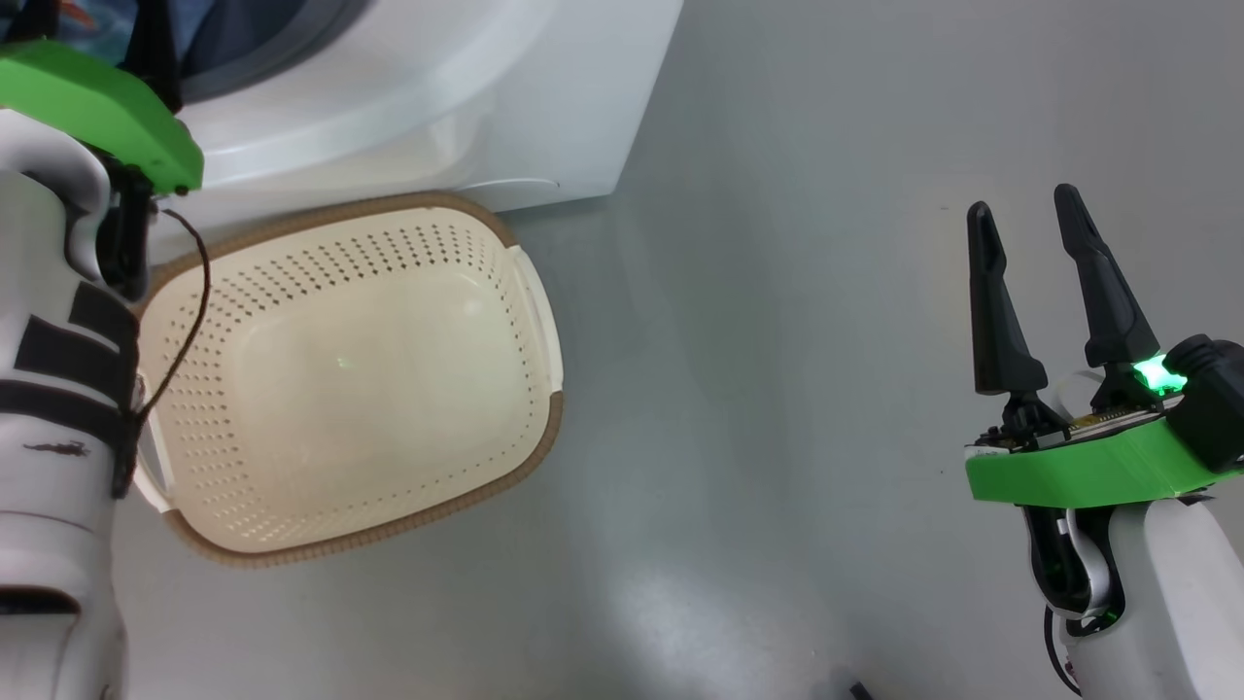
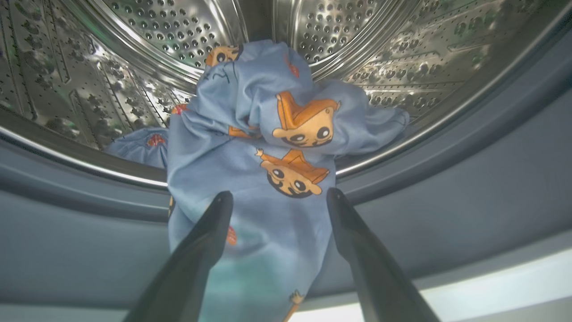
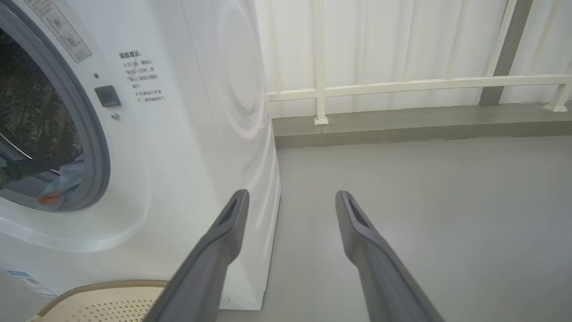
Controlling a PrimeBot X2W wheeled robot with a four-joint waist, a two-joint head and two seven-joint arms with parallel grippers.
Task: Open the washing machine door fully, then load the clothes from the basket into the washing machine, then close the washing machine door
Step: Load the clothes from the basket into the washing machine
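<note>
The washing machine (image 1: pixel 408 87) stands at the top left of the head view, and its door is out of view. My left gripper (image 2: pixel 280 193) is open inside the mouth of the steel drum (image 2: pixel 178 27). The light blue printed clothes (image 2: pixel 268 134) lie heaped in the drum, and one fold hangs over the grey seal (image 2: pixel 447 201) between my open fingers. The basket (image 1: pixel 350 389) sits on the floor in front of the machine with nothing in it. My right gripper (image 1: pixel 1022 199) hangs open over bare floor to the right, holding nothing.
In the right wrist view the machine's front (image 3: pixel 178 156) is on the left, with blue cloth (image 3: pixel 62 183) in its opening and the basket rim (image 3: pixel 103 286) below. A white railing (image 3: pixel 402 85) on a low kerb lines the far side of the grey floor (image 3: pixel 424 201).
</note>
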